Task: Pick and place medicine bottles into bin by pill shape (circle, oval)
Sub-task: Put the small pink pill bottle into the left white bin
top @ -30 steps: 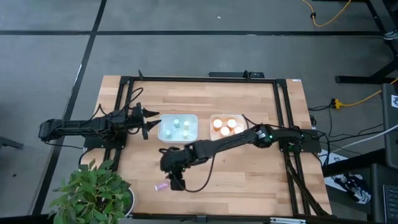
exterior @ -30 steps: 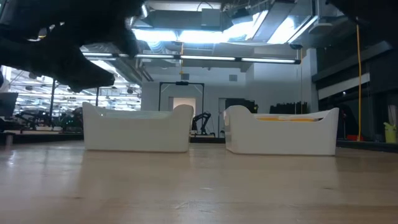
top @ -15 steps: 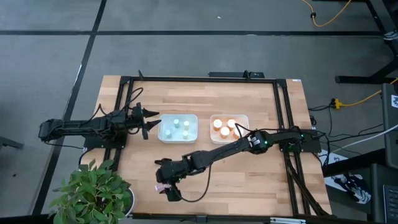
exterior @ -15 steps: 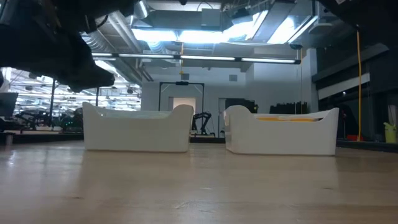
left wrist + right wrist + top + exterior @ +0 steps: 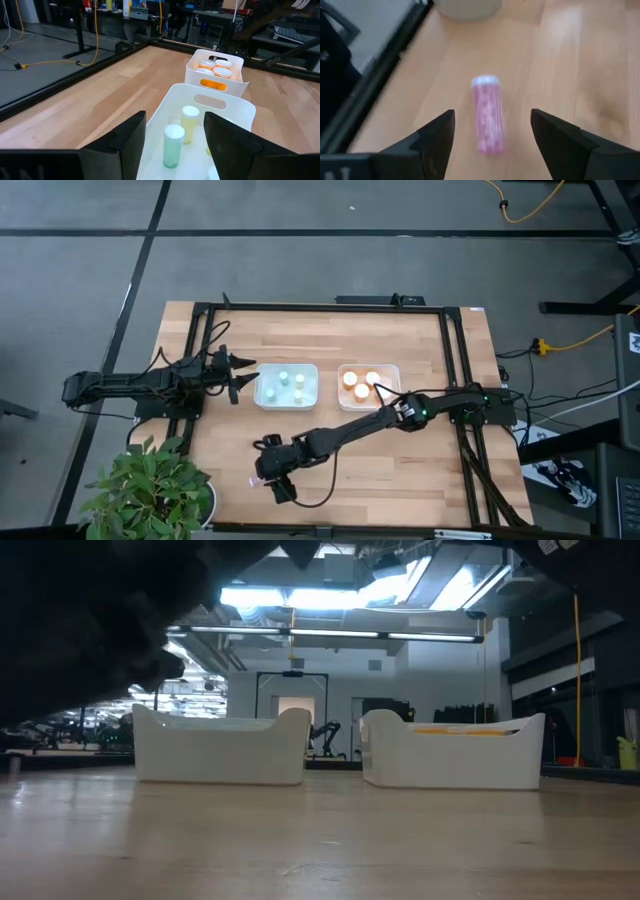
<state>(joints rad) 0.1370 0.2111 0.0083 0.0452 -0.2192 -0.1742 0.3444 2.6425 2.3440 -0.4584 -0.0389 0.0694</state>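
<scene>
The right gripper (image 5: 268, 478) is stretched far across the table (image 5: 400, 460) toward its front left corner, close to the potted plant (image 5: 150, 490). Its fingers (image 5: 436, 137) are spread wide, and a pink bottle (image 5: 488, 121) with a pale cap is framed between them in the right wrist view. The bottle lies on its side on the wood, not yet touched, with its long axis running roughly along the line of approach.

The step in hand is judged to be the pick of this lying bottle. For a sound grasp, the fingers are best lowered until the body is straddled at mid-length, away from the cap, so that the round body is squeezed across its width and cannot roll out. The closing should be slow, since a round bottle on bare wood is easily nudged away. The nearby table frame and the plant should be kept clear of when the arm is lifted.

Which bin is meant for this bottle cannot be told, as the pill shape is not readable. The left bin (image 5: 287, 386) is seen to hold pale greenish bottles (image 5: 173, 146), and the right bin (image 5: 368, 386) holds orange bottles (image 5: 215, 80).

The left gripper (image 5: 238, 374) waits just beside the left bin, its fingers held apart and empty.
</scene>
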